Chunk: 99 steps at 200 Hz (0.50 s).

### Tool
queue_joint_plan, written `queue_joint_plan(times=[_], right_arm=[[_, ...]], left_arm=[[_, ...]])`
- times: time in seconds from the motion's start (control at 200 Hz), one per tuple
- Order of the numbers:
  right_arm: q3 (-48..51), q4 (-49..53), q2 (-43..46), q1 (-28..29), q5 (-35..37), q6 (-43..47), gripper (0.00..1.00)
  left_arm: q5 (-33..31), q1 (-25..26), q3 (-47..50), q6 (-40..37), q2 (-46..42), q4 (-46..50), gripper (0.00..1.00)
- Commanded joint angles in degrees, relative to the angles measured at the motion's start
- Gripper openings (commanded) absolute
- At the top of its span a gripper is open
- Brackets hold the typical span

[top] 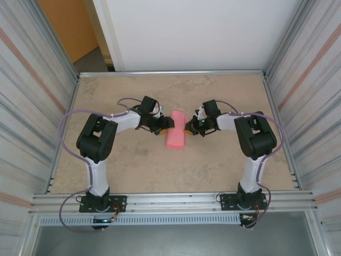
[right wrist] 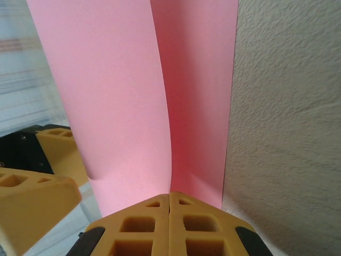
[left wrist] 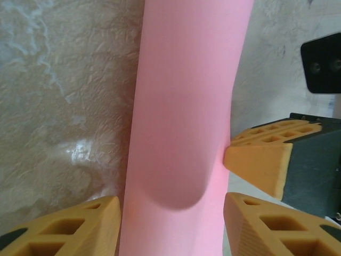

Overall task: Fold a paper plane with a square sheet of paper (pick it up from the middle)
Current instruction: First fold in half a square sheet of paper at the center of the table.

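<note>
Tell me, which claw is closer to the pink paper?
Right. The right claw is shut on the edge of the pink paper, pinching it. The left claw sits on the opposite side, jaws half open around the curled sheet.

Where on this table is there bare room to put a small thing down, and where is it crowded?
Free: the far strip of the table between the pink sheet and the back wall; also the near patch between the left arm base and the right arm base. Crowded: the middle, where the left fingers and the right fingers flank the sheet.
</note>
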State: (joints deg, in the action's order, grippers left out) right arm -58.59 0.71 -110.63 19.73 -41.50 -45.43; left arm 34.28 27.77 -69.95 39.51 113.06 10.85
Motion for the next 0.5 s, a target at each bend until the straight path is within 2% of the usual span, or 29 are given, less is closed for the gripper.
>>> queue_joint_plan(times=[0.0,0.261,0.381,0.491], right_arm=[[0.9,1.8,2.3,-0.4,1.2,0.8,0.0],[2.6,1.6,3.3,-0.6,2.1,-2.1,0.0],[5.4,0.3,7.4,-2.2,6.4,-4.2,0.21],[6.3,0.8,10.9,-4.2,8.0,-4.1,0.3]], left_arm=[[-1.6,0.8,-2.8,-2.7,1.3,4.7,0.52],[-6.1,2.4,-6.8,-5.9,4.1,11.6,0.43],[-9.7,3.5,-8.4,-8.5,5.5,15.6,0.38],[-11.8,4.3,-8.6,-10.3,6.7,17.6,0.35]])
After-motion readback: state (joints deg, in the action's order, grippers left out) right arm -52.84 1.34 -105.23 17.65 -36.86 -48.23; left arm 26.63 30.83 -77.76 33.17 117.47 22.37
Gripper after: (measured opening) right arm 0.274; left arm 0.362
